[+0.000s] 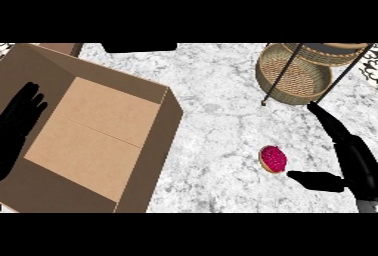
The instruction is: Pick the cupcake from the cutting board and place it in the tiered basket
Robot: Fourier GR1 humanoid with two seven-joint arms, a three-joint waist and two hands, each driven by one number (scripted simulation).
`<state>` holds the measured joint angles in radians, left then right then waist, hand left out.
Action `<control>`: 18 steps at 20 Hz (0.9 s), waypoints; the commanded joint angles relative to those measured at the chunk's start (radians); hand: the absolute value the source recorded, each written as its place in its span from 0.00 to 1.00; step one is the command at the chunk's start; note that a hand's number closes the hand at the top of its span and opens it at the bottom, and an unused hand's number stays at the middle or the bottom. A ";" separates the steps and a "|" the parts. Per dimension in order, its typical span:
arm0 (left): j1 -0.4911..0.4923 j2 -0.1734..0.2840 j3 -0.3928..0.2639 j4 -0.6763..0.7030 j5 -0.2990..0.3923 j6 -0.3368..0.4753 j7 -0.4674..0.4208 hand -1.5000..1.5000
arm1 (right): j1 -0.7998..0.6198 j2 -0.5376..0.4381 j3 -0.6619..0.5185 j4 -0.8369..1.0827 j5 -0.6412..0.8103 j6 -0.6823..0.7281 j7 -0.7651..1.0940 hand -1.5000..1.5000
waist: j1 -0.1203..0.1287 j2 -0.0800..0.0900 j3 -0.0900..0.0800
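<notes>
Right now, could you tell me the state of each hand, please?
Left hand: open, resting, holding nothing.
Right hand: open beside the cupcake, holding nothing.

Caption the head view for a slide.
Open right hand beside the cupcake on the marble counter, below the tiered basket.

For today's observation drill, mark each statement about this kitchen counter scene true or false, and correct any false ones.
1. The pink-topped cupcake lies on the marble counter. True.
2. The woven wicker tiered basket holds the cupcake. False: the cupcake lies outside it, on the counter.
3. The right hand is curled round the cupcake. False: it is open beside it.
4. The left hand shows over the open brown cardboard box. True.
</notes>
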<state>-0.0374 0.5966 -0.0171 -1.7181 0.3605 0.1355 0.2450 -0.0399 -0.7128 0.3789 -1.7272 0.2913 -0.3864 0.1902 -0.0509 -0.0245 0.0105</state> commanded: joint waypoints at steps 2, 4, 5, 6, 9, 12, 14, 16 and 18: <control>0.028 -0.069 -0.052 0.029 0.018 -0.003 0.007 0.50 | 0.015 -0.168 0.107 -0.119 0.067 0.231 0.239 0.00 | 0.006 0.016 -0.028; 0.011 -0.076 -0.062 0.030 0.014 -0.011 0.015 0.50 | -0.018 -0.190 0.144 -0.168 0.072 0.320 0.346 0.00 | 0.025 0.023 -0.024; 0.008 -0.109 -0.066 0.056 0.004 0.008 -0.009 0.50 | -0.015 -0.181 0.168 -0.203 0.070 0.344 0.397 0.00 | 0.018 0.025 -0.024; 0.029 -0.111 -0.071 0.045 -0.005 -0.002 -0.025 0.50 | -0.026 -0.195 0.155 -0.277 0.049 0.375 0.468 0.00 | 0.019 0.019 -0.023; 0.008 -0.130 -0.084 0.060 -0.012 -0.010 -0.025 0.50 | -0.109 -0.100 0.206 -0.346 0.091 0.397 0.687 0.00 | 0.045 0.025 -0.019; 0.037 -0.148 -0.089 0.061 -0.032 -0.019 -0.055 0.50 | -0.132 -0.054 0.220 -0.368 0.123 0.417 0.819 0.00 | 0.051 0.024 -0.015; -0.004 -0.143 -0.069 0.121 -0.016 -0.041 -0.046 0.50 | -0.131 -0.002 0.269 -0.378 0.187 0.398 0.857 0.00 | 0.039 0.026 -0.014; -0.037 -0.147 -0.075 0.075 -0.019 -0.027 -0.004 0.50 | -0.183 0.004 0.229 -0.342 0.145 0.460 0.914 0.00 | 0.049 0.027 -0.013; -0.011 -0.177 -0.094 0.108 -0.044 -0.029 -0.055 0.50 | -0.187 0.061 0.278 -0.261 0.204 0.435 0.918 0.00 | 0.054 0.031 -0.013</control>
<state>-0.0844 0.5408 -0.0230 -1.6885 0.3304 0.0873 0.2296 -0.1871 -0.7193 0.6230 -2.0435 0.4532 0.0273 1.0070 0.0002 -0.0144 0.0222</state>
